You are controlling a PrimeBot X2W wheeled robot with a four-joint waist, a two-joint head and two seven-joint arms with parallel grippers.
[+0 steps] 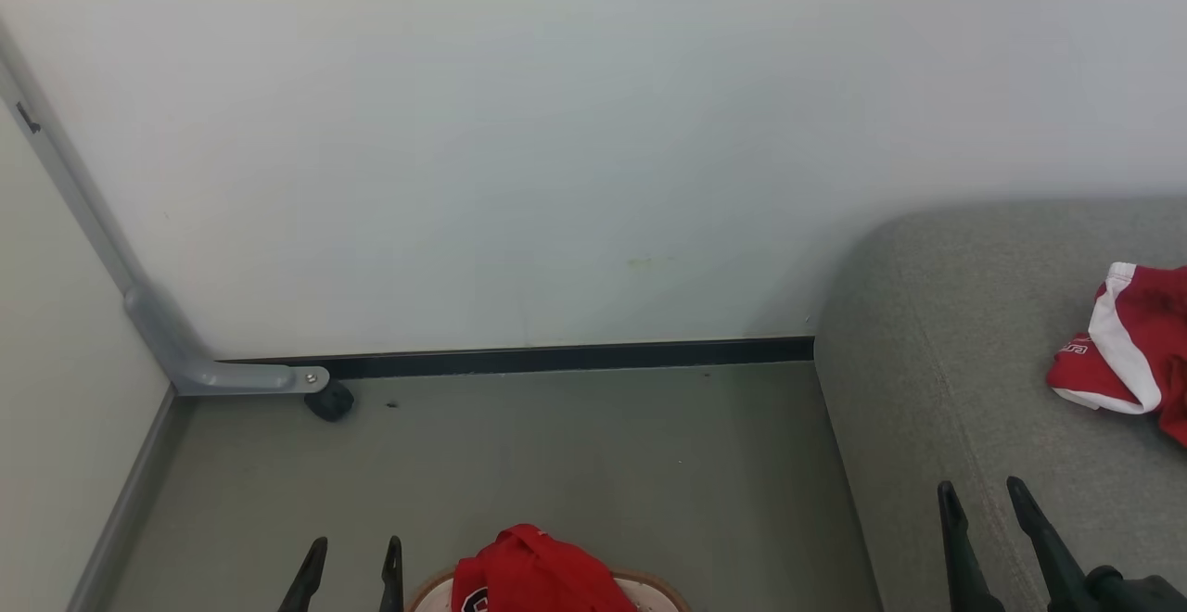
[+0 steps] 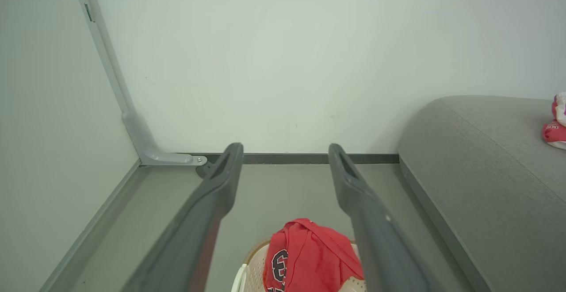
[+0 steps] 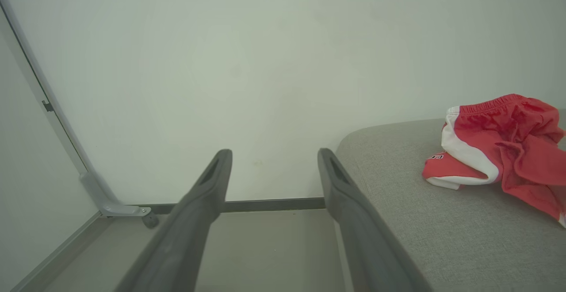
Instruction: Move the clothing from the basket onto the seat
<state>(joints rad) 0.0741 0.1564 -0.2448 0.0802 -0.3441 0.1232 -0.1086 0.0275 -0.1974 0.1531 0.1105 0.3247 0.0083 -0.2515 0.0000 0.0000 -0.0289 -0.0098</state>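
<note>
Below a pale wall (image 1: pixel 556 130), the red jersey (image 1: pixel 538 575) heaps in the basket (image 1: pixel 672 593) just right of the left gripper (image 1: pixel 357 542), nearer than the right gripper (image 1: pixel 980 485); both gape wide, empty.

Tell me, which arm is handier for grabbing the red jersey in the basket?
Probably left. The open left gripper is beside the basket with the red jersey, which shows between its fingers in its wrist view. The right gripper, also open, is farther off by the grey seat.

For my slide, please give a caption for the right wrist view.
Open right pincer near the large grey woven seat, which bears a crumpled red-and-white garment.
</note>
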